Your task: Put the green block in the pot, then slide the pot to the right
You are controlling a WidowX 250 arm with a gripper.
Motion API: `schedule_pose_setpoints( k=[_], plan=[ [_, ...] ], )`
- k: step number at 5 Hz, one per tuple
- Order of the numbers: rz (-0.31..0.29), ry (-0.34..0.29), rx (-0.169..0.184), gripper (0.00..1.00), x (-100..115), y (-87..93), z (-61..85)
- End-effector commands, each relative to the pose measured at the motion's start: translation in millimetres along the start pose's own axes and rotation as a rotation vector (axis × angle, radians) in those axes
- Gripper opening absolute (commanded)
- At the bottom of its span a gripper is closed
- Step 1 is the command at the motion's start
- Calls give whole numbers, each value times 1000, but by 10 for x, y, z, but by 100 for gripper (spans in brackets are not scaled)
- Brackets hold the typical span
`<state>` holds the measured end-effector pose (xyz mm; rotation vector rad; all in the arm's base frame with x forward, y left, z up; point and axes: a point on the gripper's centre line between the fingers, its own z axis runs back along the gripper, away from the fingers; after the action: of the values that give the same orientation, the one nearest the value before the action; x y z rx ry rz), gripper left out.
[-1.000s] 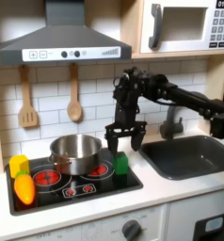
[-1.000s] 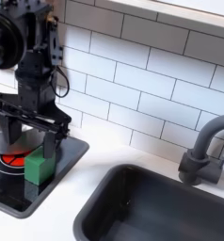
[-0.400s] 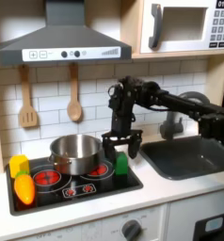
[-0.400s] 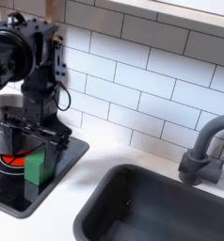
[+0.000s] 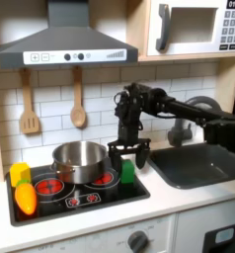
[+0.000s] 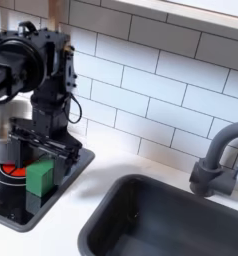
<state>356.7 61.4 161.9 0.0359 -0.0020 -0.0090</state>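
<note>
Neither stage of the task is judged complete: the green block [image 5: 127,173] is seen standing upright on the black stove top [image 5: 80,198], near the corner at the first exterior view's right, outside the pot [image 5: 80,160], which sits on a rear burner close beside it. The block must yet be grasped, lifted and released into the pot, after which the pot must be slid sideways. The claw [image 5: 128,154] is positioned directly above the block, with its jaws spread wide, wider than the block. In the second exterior view the fingers [image 6: 64,163] are seen lowered to about the level of the block's [image 6: 39,178] top. Nothing is held; whether a finger already touches the block cannot be told. A yellow block [image 5: 20,174] and an orange carrot toy [image 5: 27,199] lie at the stove's far side, well apart from the claw.
</note>
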Motion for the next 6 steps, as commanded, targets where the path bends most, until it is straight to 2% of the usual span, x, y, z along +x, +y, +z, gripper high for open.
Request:
schedule_pose_setpoints(
  k=[1,6],
  plan=[
    [1,26,-5,100,49,-2,-109],
    [-16,74,-10,100,53,16,-269]
  ],
)
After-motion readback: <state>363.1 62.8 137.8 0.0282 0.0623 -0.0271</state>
